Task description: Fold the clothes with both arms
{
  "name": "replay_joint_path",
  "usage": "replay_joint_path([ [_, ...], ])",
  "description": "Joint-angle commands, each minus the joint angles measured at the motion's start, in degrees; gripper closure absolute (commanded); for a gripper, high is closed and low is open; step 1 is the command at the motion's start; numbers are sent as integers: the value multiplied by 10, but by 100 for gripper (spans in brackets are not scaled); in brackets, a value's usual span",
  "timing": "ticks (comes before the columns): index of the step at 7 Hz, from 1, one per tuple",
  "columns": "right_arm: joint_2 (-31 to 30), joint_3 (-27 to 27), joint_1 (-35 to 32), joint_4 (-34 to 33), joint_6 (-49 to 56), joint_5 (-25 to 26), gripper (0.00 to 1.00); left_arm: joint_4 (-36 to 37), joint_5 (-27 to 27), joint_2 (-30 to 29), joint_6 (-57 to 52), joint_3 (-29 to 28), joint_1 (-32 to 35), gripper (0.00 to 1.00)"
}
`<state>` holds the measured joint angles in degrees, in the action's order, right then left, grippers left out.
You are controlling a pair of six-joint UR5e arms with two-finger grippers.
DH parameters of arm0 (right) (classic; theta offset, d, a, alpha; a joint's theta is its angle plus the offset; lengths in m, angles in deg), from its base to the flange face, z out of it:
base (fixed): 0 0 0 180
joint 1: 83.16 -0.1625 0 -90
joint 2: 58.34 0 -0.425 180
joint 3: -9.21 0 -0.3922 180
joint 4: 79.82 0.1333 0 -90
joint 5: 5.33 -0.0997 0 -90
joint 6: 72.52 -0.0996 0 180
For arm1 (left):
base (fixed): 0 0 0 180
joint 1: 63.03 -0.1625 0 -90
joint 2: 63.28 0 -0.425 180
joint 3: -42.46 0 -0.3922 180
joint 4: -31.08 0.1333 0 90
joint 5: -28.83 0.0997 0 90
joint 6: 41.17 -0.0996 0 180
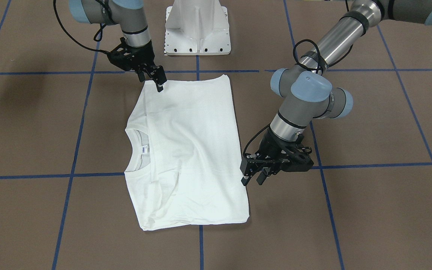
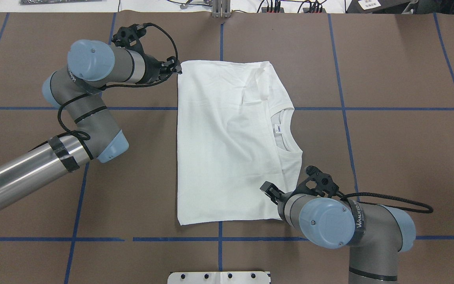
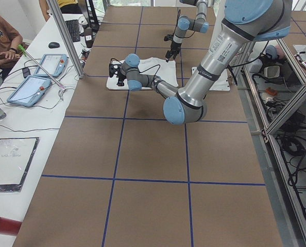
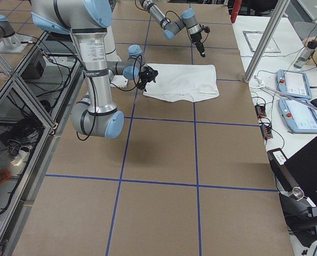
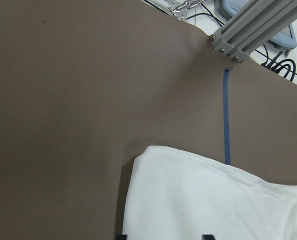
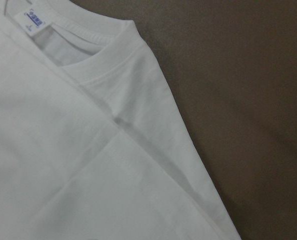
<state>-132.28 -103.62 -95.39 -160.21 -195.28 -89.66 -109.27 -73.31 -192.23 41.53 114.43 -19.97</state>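
Observation:
The clothes are one white shirt [image 2: 227, 138] lying flat on the brown table, its sleeves folded in. The collar and a small blue-and-white neck label [image 2: 278, 128] face my right side. My left gripper [image 2: 176, 68] hovers open at the shirt's far left corner. In the left wrist view its fingertips [image 5: 206, 236] stand wide apart over that corner [image 5: 153, 165]. My right gripper [image 1: 151, 80] is open over the near corner by the shoulder, with nothing between its fingers. The right wrist view shows the collar and label [image 6: 36, 19] close up.
The white pedestal base [image 1: 197, 28] stands at the near table edge. Blue tape lines [image 2: 219, 238] grid the table. An aluminium post [image 5: 248, 30] and a side desk with tablets [image 3: 37, 77] lie beyond the far edge, where a person sits.

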Motion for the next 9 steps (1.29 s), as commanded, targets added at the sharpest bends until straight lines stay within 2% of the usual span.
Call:
replay_joint_path([
  [1, -4, 6, 1, -1, -4, -1, 6, 0, 0, 0, 0, 0, 0, 41],
  [3, -3, 5, 4, -21, -12, -3, 11, 0, 1, 0, 1, 5, 0, 40],
  [5, -2, 6, 8, -21, -27, -4, 22, 0, 2, 14, 1, 19, 0, 39],
  [9, -1, 11, 13, -21, -28, -4, 31, 0, 2, 39, 1, 50, 0, 39],
])
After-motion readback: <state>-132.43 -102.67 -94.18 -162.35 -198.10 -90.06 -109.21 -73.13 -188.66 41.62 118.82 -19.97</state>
